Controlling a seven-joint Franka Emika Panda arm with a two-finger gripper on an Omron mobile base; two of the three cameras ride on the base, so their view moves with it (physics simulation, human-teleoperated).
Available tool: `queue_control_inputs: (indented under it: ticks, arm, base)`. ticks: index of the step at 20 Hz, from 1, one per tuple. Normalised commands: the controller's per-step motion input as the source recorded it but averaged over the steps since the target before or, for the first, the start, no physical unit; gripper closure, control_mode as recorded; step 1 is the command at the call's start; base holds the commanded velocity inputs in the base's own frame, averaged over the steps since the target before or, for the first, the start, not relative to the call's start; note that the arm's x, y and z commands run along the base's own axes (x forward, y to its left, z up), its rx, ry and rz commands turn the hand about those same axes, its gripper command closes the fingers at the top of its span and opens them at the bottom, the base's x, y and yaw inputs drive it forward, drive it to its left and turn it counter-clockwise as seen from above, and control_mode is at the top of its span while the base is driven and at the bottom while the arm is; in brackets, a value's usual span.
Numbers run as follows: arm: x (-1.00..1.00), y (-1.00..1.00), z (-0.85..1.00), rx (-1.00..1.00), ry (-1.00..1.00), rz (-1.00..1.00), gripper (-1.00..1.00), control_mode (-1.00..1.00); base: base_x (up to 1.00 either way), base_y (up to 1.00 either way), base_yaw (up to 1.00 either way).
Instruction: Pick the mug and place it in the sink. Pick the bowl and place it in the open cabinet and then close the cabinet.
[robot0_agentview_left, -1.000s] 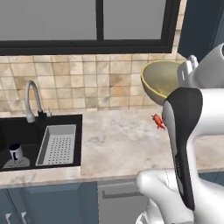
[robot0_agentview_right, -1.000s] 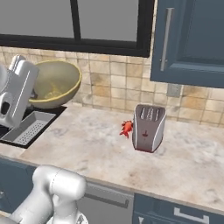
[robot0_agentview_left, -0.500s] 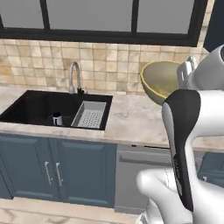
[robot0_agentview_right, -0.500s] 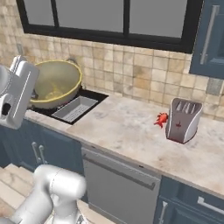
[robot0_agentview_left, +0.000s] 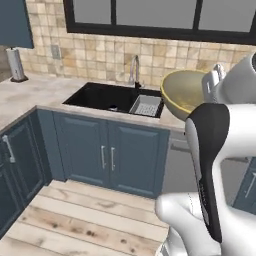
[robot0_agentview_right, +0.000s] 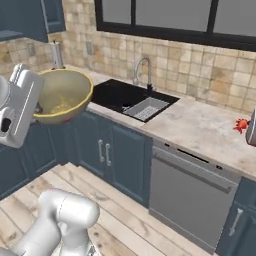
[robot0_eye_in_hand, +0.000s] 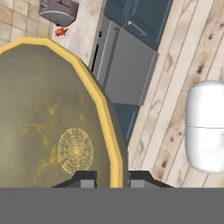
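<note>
The mug cannot be made out; a small dark shape lies in the sink (robot0_agentview_left: 107, 97), too small to tell. One bowl (robot0_eye_in_hand: 52, 118) is held in the air, out in front of the sink, the gripper (robot0_eye_in_hand: 112, 177) pinching its rim, one finger (robot0_eye_in_hand: 85, 178) inside, one outside. In the sink sits one grey rack (robot0_agentview_right: 146, 107). Beyond the sink, one toaster (robot0_eye_in_hand: 57, 9) and one red thing (robot0_agentview_right: 241, 124) rest on the counter (robot0_agentview_right: 200, 127).
</note>
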Motion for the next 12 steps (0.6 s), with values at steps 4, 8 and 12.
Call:
queue_control_inputs:
  ticks: [4,8,12]
  arm:
    - [0.00,0.00,0.00,0.00,0.00,0.00,1.00,1.00]
    - [0.00,0.00,0.00,0.00,0.00,0.00,1.00,1.00]
    - [0.00,0.00,0.00,0.00,0.00,0.00,1.00,1.00]
  base:
    - [-0.87,0.56,0.38]
    - [-0.26,-0.17,0.59]
    - [-0.20,-0.32,0.63]
